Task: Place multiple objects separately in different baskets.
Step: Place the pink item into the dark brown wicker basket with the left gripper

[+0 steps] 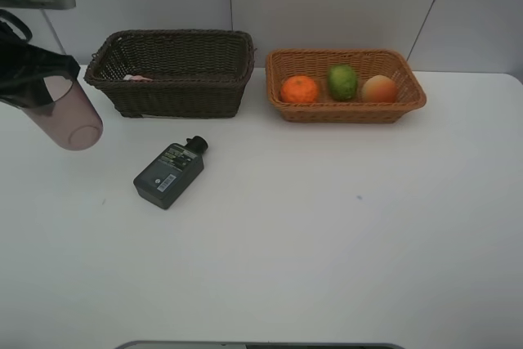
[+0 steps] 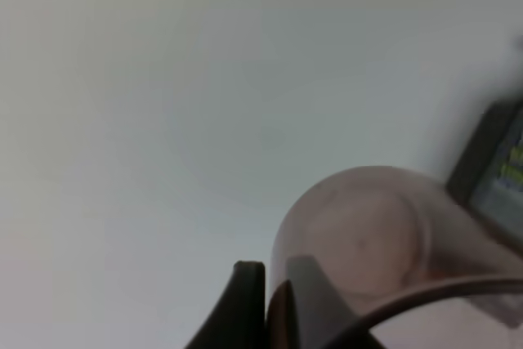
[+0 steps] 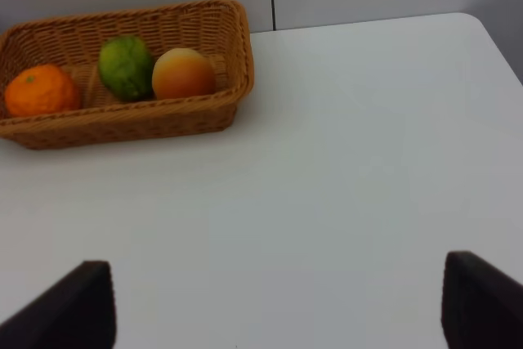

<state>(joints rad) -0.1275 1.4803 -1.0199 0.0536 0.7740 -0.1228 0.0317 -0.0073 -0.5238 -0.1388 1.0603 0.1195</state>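
Observation:
My left gripper [image 1: 37,78] hangs above the table's far left, shut on the rim of the translucent mauve cup [image 1: 72,117], which is tilted and off the table. In the left wrist view the cup [image 2: 368,243] fills the lower right, its rim pinched between the fingers [image 2: 245,304]. The dark green bottle [image 1: 169,173] lies flat on the table in front of the dark brown basket [image 1: 172,97]. A bit of pink [image 1: 137,78] shows inside that basket. The light basket [image 1: 347,112] holds the orange [image 1: 299,88], the green fruit [image 1: 342,82] and the red-orange fruit [image 1: 379,88]. My right gripper [image 3: 282,316] is open and holds nothing.
Both baskets stand side by side along the back of the white table [image 1: 327,234], close to the wall. The table's back edge [image 3: 494,46] runs near the light basket [image 3: 122,124] in the right wrist view. The bottle's edge [image 2: 498,169] shows beside the cup.

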